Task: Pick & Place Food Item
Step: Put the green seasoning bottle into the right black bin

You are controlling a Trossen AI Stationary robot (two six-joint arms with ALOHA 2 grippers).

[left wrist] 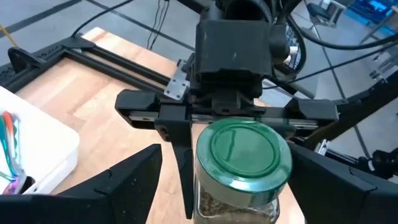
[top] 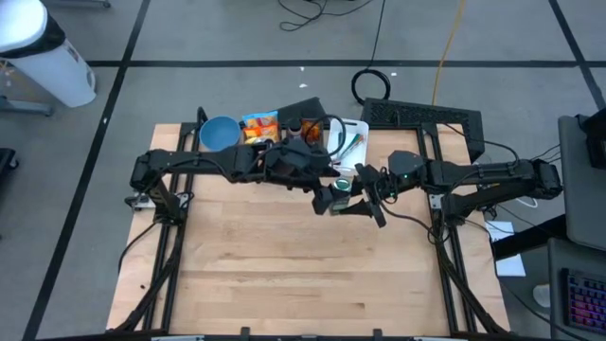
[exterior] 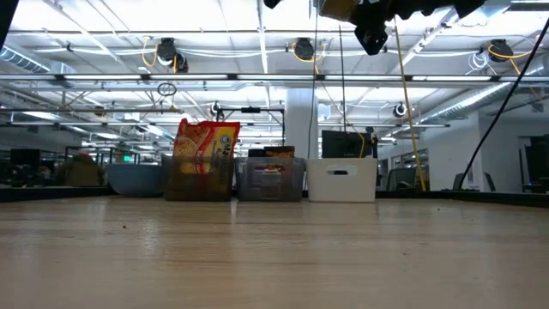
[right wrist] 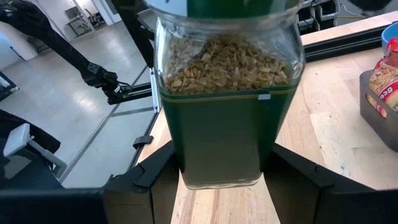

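Jar [left wrist: 242, 165] is mid-air above table [top: 284, 265] centre, pinched by right gripper [top: 357, 192]. Left gripper [top: 327, 194] at jar's 9 o'clock, fingers spread around it. Risk: right lets go before left clamps, jar drops, glass breaks.

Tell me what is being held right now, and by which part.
The right gripper holds a green-lidded spice jar by its glass body, jaws on opposite sides below the lid. The left gripper is open, holding nothing.
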